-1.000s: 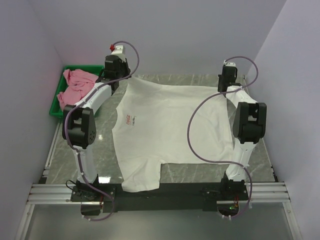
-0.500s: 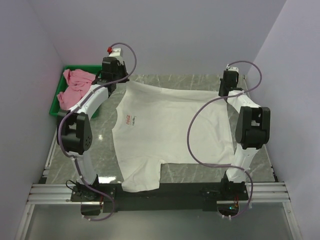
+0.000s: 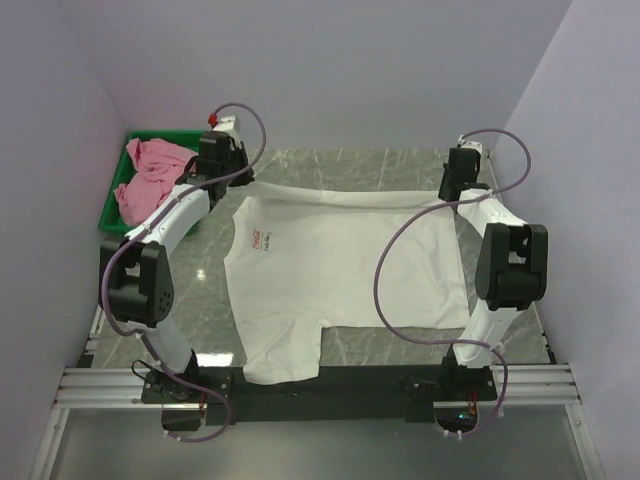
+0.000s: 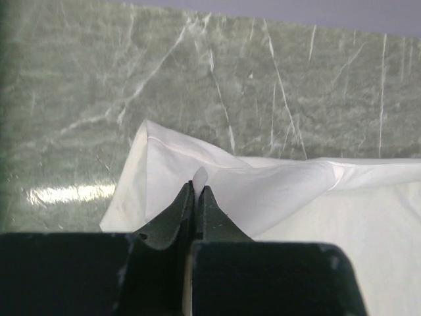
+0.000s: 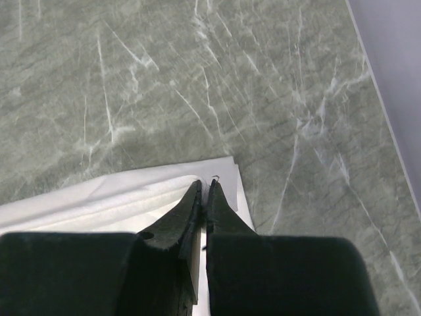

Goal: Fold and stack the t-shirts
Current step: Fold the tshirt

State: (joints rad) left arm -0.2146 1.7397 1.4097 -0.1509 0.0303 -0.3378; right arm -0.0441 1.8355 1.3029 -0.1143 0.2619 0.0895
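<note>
Well back from both grippers, at the near edge of the table [image 3: 200,290]: one sleeve of the white shirt [image 3: 340,270] reaching right to that edge. Farther out, between sleeve and grippers: shirt body spread flat, red print [image 3: 257,240] a little nearward of the left gripper [image 4: 197,189].

At the shirt's far edge: left gripper pinched tight on the far-left corner, a nub of cloth poking up between the tips, fabric fanning off to both sides. Right gripper [image 5: 206,186] likewise closed on the far-right corner, layered edge running off to its left, bare table ahead and to its right. Between the two: far edge drawn into a fairly straight band, seemingly raised off the table.

Out to the left of the left gripper: pink shirt [image 3: 150,172] bunched in the green tray [image 3: 110,226], well apart from either gripper.

Judged step: first fold of the white shirt, far edge in hand at both corners. Next, probably: release of both corners at the far edge, the shirt still spread flat, not yet folded over. Risks: a corner slipping free, slack bunching mid-span. Pink shirt and stacking not yet begun.
</note>
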